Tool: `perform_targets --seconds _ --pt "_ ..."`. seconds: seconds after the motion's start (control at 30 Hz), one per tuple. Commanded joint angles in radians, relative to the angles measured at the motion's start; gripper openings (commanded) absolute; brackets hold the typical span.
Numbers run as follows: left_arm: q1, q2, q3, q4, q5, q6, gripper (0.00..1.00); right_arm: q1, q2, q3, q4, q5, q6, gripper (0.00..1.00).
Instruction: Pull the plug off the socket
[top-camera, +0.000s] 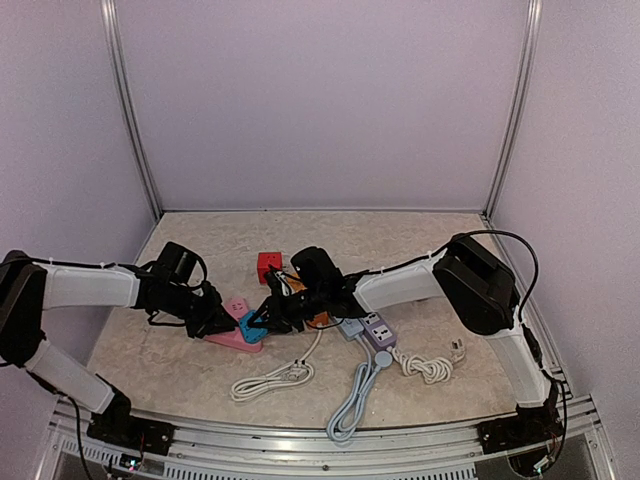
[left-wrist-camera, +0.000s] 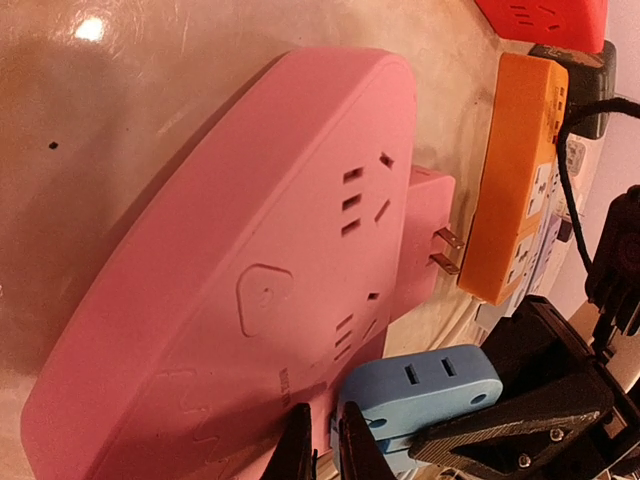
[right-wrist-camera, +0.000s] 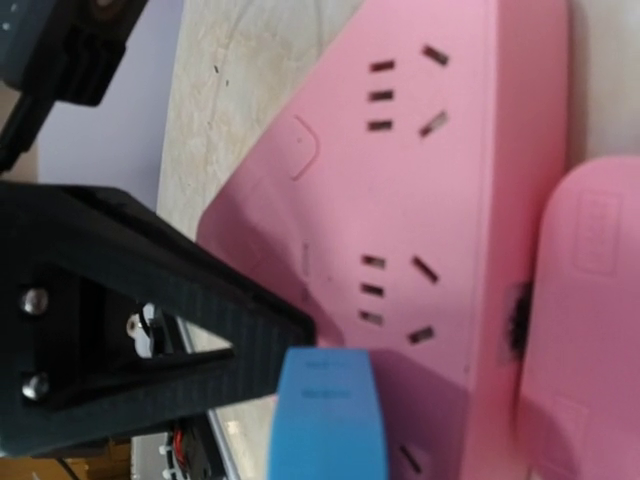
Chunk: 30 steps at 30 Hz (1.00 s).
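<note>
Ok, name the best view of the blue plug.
Left wrist: the blue plug shows its slotted face beside the pink power strip. Top external gives a tiny patch; right wrist only one blurred end.

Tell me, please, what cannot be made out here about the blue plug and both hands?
Blue plug prongs: left wrist view, hidden against the pink power strip.
Right hand grip: right wrist view shows neither of its fingers.
Plug seating: top view, too small, under the right hand.
Left hand contact: left wrist view, fingertips show near the bottom edge, but not what they touch.
</note>
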<state>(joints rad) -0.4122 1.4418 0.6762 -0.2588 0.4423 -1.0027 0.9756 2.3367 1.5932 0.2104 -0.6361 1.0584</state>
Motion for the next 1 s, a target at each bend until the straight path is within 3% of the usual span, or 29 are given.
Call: perform_targets --seconds 0.0,0.57,0.97 --pt "0.003 0.047 -0.04 -0.113 -0.07 -0.011 0.1 -0.003 0.001 -0.033 0.119 -0.026 0.041 0.06" --pt "0.026 0.073 -0.082 -0.128 -0.074 0.004 0.1 -0.011 -0.041 -0.025 0.275 -0.081 0.05 0.06" --pt "0.027 0.071 -0.083 -0.129 -0.073 0.009 0.1 -0.012 -0.067 -0.01 0.278 -0.091 0.04 0.05"
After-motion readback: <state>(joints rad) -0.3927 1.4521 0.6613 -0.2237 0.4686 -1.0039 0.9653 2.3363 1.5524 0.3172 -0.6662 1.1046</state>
